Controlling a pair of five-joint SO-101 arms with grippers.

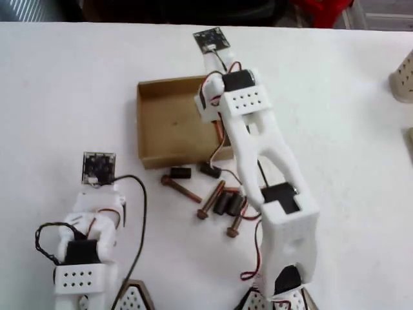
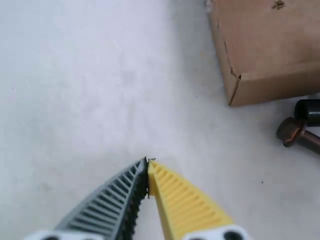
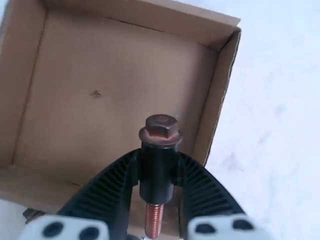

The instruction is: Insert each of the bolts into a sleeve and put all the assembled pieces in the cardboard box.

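My right gripper (image 3: 157,158) is shut on an assembled piece: a copper bolt (image 3: 160,129) pushed through a black sleeve (image 3: 156,172). It hangs over the near side of the open cardboard box (image 3: 100,75), whose floor is bare. In the high view the right arm (image 1: 258,142) stretches over the box (image 1: 164,123). Loose bolts (image 1: 181,187) and black sleeves (image 1: 229,203) lie in a cluster in front of the box. My left gripper (image 2: 147,167) is shut on nothing, low over bare table, left of the box corner (image 2: 235,85); a bolt head (image 2: 292,131) and a sleeve (image 2: 307,111) lie near it.
The left arm (image 1: 87,239) sits at the front left with a black cable (image 1: 139,219) looping beside it. A pale perforated object (image 1: 403,77) stands at the table's right edge. White table spreads wide to the left of and behind the box.
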